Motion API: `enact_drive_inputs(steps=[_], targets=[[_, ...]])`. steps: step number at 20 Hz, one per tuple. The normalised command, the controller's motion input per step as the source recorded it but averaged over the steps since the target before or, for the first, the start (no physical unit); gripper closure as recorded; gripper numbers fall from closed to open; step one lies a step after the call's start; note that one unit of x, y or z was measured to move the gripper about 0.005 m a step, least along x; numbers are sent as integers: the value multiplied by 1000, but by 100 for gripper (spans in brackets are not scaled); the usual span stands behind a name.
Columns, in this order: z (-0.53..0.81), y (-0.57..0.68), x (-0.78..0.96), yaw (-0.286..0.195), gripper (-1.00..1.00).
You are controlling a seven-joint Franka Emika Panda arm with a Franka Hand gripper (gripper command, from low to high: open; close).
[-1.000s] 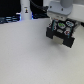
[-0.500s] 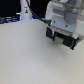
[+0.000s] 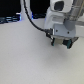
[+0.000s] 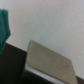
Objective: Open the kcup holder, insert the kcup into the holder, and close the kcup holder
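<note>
Wrist view: blurry green blob (image 4: 5, 26) at frame edge, possibly the kcup. Dark boxy kcup holder (image 4: 42, 62) sits on pale counter (image 4: 50, 20). Exterior view: tool (image 3: 61, 43) hovers over counter, jaw state unreadable.

I see my arm (image 3: 59, 12) as a white, rounded housing with a pale grey panel on its face. A thick black cable (image 3: 31, 19) loops off it toward nine o'clock. The end effector (image 3: 63, 42) below is dark and blocky.
</note>
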Motion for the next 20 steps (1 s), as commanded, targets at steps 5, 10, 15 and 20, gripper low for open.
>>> enact_drive_inputs(steps=[5,10,15,20], targets=[[10,431,-442,113,-100],[16,461,-538,105,-100],[29,462,-643,105,-100],[42,491,-652,89,-100]])
